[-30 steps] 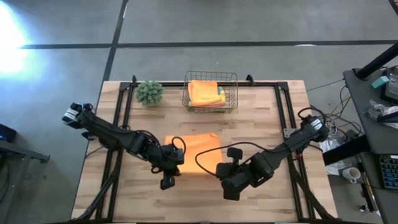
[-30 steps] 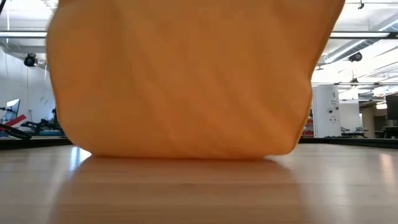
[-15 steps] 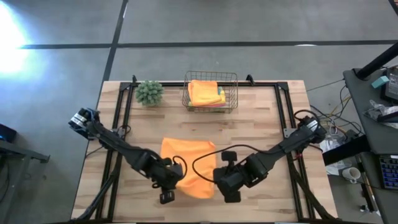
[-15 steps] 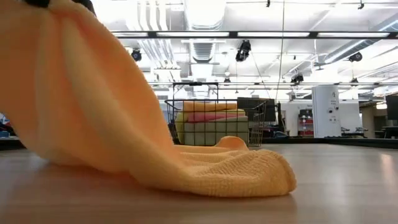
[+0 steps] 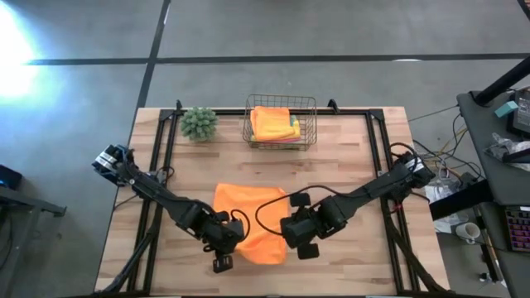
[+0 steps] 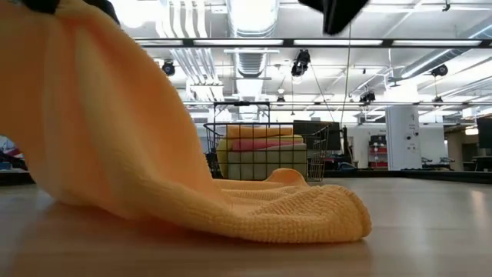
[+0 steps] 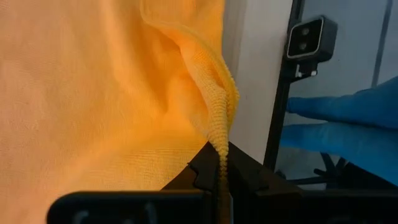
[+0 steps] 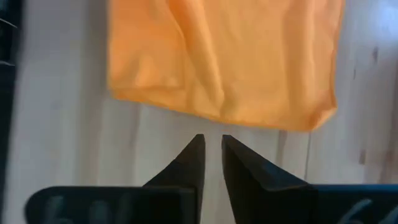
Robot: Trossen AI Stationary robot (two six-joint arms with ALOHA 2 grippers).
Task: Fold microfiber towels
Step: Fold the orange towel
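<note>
Orange towel (image 5: 248,222): one, pinched by left gripper (image 7: 221,168); right gripper (image 8: 212,155) narrowly parted, empty.

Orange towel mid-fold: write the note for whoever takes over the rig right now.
Left hand: shut on the orange towel, pinching its edge, raised at the table's front.
Right hand: slightly open, empty, off the towel's edge.
Wire basket at the back holds folded towels.
Done: the orange towel's far part lies on the table.
Left: finish this fold, then put it in the basket.
</note>
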